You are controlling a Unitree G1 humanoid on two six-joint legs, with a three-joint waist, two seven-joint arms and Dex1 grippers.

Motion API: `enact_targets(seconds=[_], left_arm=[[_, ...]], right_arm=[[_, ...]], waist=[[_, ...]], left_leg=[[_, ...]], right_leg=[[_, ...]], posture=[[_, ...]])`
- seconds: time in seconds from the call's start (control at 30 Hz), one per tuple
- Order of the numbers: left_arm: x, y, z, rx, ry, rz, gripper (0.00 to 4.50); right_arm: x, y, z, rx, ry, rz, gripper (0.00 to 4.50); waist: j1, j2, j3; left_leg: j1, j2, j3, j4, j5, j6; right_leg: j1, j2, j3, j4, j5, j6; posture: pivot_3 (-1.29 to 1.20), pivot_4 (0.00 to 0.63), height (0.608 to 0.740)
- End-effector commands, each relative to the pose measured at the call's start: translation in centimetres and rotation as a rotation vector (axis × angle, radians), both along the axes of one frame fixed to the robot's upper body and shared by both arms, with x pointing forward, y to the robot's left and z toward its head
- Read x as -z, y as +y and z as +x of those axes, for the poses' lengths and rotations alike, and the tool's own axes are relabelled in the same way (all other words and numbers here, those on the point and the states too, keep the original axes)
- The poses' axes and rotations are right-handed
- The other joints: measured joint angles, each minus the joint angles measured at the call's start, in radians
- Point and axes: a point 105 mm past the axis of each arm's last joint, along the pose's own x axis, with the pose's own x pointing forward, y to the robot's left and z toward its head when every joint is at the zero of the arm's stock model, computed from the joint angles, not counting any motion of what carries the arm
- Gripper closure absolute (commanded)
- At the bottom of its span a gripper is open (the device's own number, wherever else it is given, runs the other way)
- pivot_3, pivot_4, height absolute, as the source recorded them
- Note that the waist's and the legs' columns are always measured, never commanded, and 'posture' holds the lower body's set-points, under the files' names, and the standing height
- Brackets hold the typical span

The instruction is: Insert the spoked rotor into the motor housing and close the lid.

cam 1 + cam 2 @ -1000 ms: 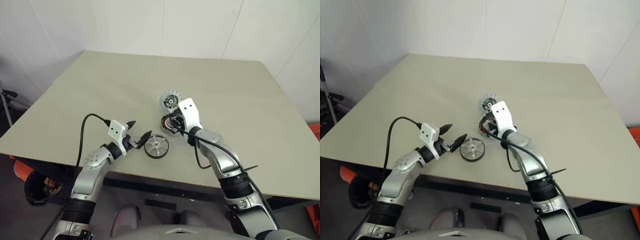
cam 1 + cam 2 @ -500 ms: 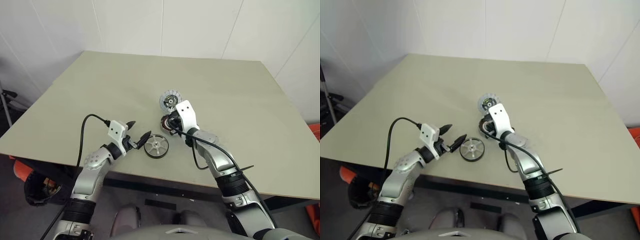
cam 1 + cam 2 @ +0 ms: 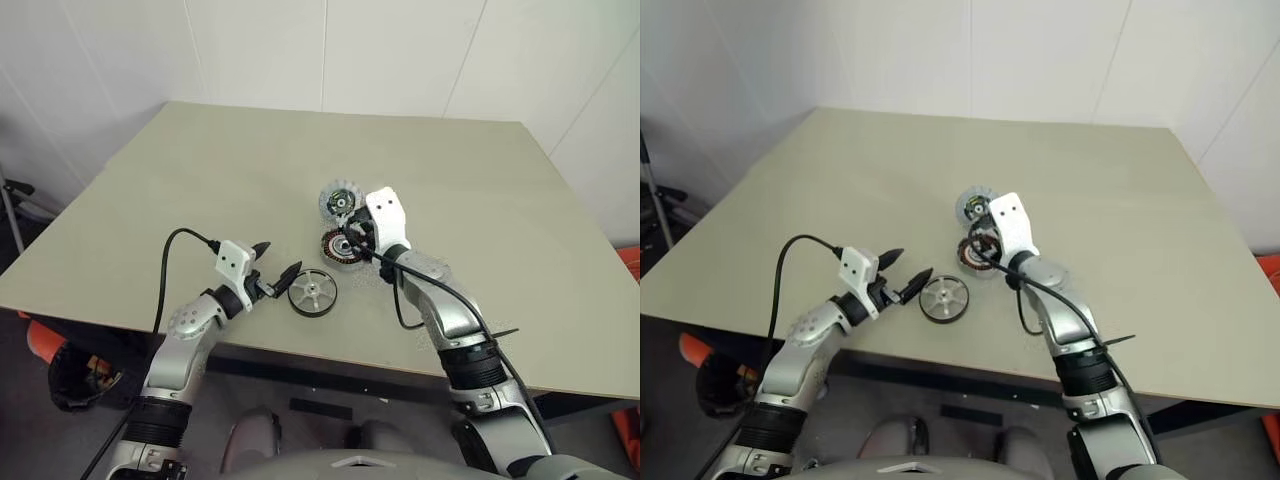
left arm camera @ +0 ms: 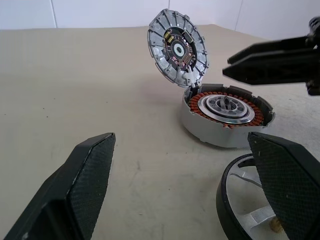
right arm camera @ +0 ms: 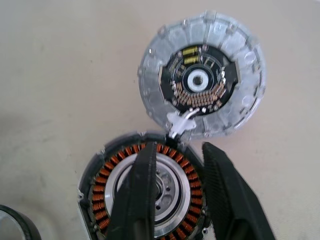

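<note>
Copper windings show bare in the motor housing (image 3: 343, 246), which sits mid-bench w/ nothing inside it yet, so by my read the task is barely begun. Its lid (image 4: 177, 47) stands tilted up, hinged open at the housing's far edge, face toward me. Spoked rotor (image 3: 312, 293) lies flat on the bench (image 3: 200, 180) near the front edge, just beside the housing on my left side, apart from it and not held. My left hand (image 3: 277, 263) hangs level just left of the rotor, fingers spread wide, gripping nothing; in the left wrist view the rotor's dark rim sits next to one fingertip. My right hand (image 5: 175, 165) hovers over the housing's far right side, fingers a narrow gap apart, nothing pinched between them as far as I can see. Left to do, I judge: pick up rotor, seat it over the silvery centre hub, then fold the lid down shut.
</note>
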Motion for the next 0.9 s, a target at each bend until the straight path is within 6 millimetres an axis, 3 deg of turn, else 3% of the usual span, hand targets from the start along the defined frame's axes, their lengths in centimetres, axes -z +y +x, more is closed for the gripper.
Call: enact_targets(seconds=[0.03, 0.07, 0.1, 0.4, 0.6, 0.9], left_arm=[[-1.0, 0.0, 0.2, 0.002, -0.045, -0.012, 0.0], [-1.0, 0.0, 0.2, 0.003, -0.044, -0.012, 0.0], [-1.0, -0.1, 0.2, 0.004, -0.044, -0.012, 0.0], [-1.3, -0.2, 0.2, 0.005, -0.048, -0.014, 0.0], [-1.5, -0.3, 0.2, 0.007, -0.049, -0.016, 0.0], [-2.0, -0.3, 0.2, 0.006, -0.053, -0.015, 0.0]], right_arm=[[-1.9, 0.8, -0.6, -0.029, -0.047, 0.033, 3.89], [-1.8, 0.9, -0.6, -0.031, -0.044, 0.032, 4.34], [-1.7, 1.1, -0.7, -0.032, -0.039, 0.031, 4.48], [-0.2, 1.4, -1.5, -0.041, 0.009, 0.018, 4.48], [-0.1, 2.0, -0.8, -0.055, 0.006, 0.005, 4.48], [0.7, 1.2, 0.7, -0.033, 0.017, -0.01, 4.48]], waist=[[0.0, 0.0, 0.0], [0.0, 0.0, 0.0], [0.0, 0.0, 0.0], [0.0, 0.0, 0.0], [-0.001, 0.0, 0.0], [-0.001, 0.0, 0.0]], left_leg=[[0.0, 0.0, 0.0, 0.0, 0.0, 0.0], [0.0, 0.0, 0.0, 0.0, 0.0, 0.0], [0.0, 0.0, 0.0, 0.0, 0.0, 0.0], [0.0, 0.0, 0.0, 0.0, 0.0, 0.0], [0.0, 0.0, 0.0, 0.0, 0.0, 0.0], [-0.001, 0.0, 0.0, 0.0, 0.0, 0.0]], right_leg=[[0.0, 0.0, 0.0, 0.0, 0.0, 0.0], [0.0, 0.0, 0.0, 0.001, 0.0, 0.0], [0.0, 0.0, 0.0, 0.001, 0.0, 0.0], [-0.001, 0.0, 0.0, 0.001, 0.0, 0.0], [-0.002, 0.0, 0.0, 0.002, 0.0, 0.0], [-0.002, 0.0, 0.0, 0.002, 0.0, 0.0]], posture=[[0.0, 0.0, 0.74], [0.0, 0.0, 0.74], [0.0, 0.0, 0.74], [0.0, 0.0, 0.74], [0.0, 0.0, 0.74], [0.0, 0.0, 0.74]])
